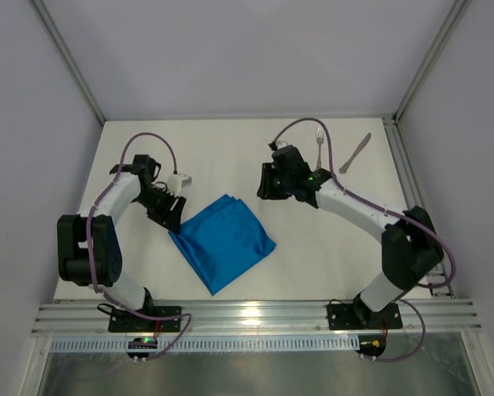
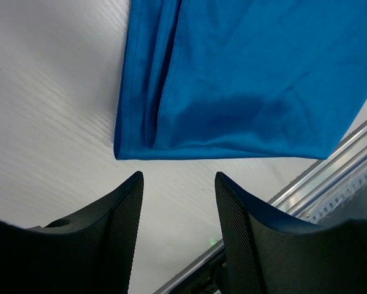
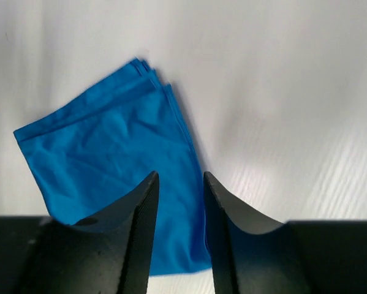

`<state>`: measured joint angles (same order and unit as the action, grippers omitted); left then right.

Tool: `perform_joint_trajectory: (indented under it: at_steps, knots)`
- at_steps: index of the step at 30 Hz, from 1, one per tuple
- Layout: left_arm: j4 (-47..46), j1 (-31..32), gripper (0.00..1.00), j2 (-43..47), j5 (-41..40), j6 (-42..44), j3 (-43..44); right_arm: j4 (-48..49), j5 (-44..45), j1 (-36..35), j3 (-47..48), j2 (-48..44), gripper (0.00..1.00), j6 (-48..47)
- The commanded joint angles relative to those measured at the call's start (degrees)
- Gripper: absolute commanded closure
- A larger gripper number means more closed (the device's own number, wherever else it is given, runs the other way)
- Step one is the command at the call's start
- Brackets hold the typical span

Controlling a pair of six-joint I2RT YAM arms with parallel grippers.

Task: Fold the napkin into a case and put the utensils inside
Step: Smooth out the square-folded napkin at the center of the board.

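Note:
The blue napkin point(image 1: 223, 241) lies folded in layers as a rough rectangle, set diagonally on the white table. My left gripper point(image 1: 171, 218) stands open just off its left corner, and in the left wrist view the cloth edge point(image 2: 244, 79) lies just past the empty fingertips of that gripper point(image 2: 179, 177). My right gripper point(image 1: 263, 191) hovers open beyond the cloth's far corner. In the right wrist view the napkin point(image 3: 109, 147) shows below its parted jaws point(image 3: 179, 176), with nothing held. The fork point(image 1: 319, 142) and knife point(image 1: 355, 153) lie side by side at the back right.
An aluminium rail point(image 1: 255, 318) runs along the near table edge and shows in the left wrist view point(image 2: 330, 177). Grey walls and slanted frame posts point(image 1: 69, 62) close in the table on three sides.

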<state>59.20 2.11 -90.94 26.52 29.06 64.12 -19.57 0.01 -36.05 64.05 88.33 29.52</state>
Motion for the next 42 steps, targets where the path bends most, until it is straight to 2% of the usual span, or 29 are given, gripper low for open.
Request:
perform_joint_trajectory:
  at_steps: [1, 2, 6, 10, 16, 19, 21, 25, 27, 28, 31, 37, 41, 42]
  knots:
    - [-5.3, 0.7, 0.48, -1.8, -2.6, -2.9, -0.5, -2.6, -5.1, -0.2, 12.5, 12.4, 0.64, -12.8]
    - [-5.9, 0.7, 0.5, -2.1, -3.0, -3.7, -0.5, -3.1, -6.2, -0.1, 14.8, 17.4, 0.64, -13.4]
    - [-7.3, 0.9, 0.54, -2.8, -3.0, -4.0, -0.9, -3.3, -8.6, 0.9, 22.1, 25.3, 0.63, -14.7]
    - [-8.4, 1.1, 0.58, -4.2, -3.1, -3.8, -1.6, -2.5, -13.9, 0.9, 24.1, 29.5, 0.6, -15.3]
    - [-7.7, 1.1, 0.6, -5.2, -0.8, -3.0, -2.1, 0.3, -17.1, 0.9, 23.0, 31.4, 0.61, -14.8]
    - [-8.2, 1.2, 0.6, -5.9, 1.6, -3.8, -1.1, 1.4, -16.9, 0.9, 22.7, 31.9, 0.69, -14.3]
    - [-6.2, 1.3, 0.61, -6.7, 3.5, -3.4, 0.6, 2.1, -17.3, 0.9, 23.0, 32.3, 0.69, -14.1]
    - [-6.6, 1.7, 0.65, -7.1, 1.1, -3.5, 0.9, 2.2, -17.2, 0.9, 23.7, 33.5, 0.73, -13.9]
    - [-6.2, 1.7, 0.66, -7.4, 0.8, -3.1, 0.8, 2.3, -17.6, 0.9, 24.0, 33.9, 0.8, -13.9]
    - [-6.0, 1.8, 0.66, -7.7, 0.7, -3.0, 0.7, 2.5, -17.8, 0.8, 24.1, 34.0, 0.88, -13.9]
    - [-6.5, 1.8, 0.66, -7.9, -0.5, -3.0, 0.6, 2.9, -18.9, 1.0, 24.3, 33.7, 0.96, -13.9]
    - [-7.1, 1.8, 0.79, -8.2, -2.2, -3.4, 1.0, 5.9, -19.6, 0.7, 22.4, 30.6, 0.96, -13.8]
    - [-7.7, 1.8, 1.0, -8.5, -4.0, -3.7, 1.0, 7.5, -20.2, 0.5, 22.1, 30.1, 0.96, -13.8]
    - [-7.6, 1.8, 1.0, -8.2, -3.8, -3.8, 1.0, 7.8, -20.4, 0.5, 22.3, 30.2, 0.96, -13.8]
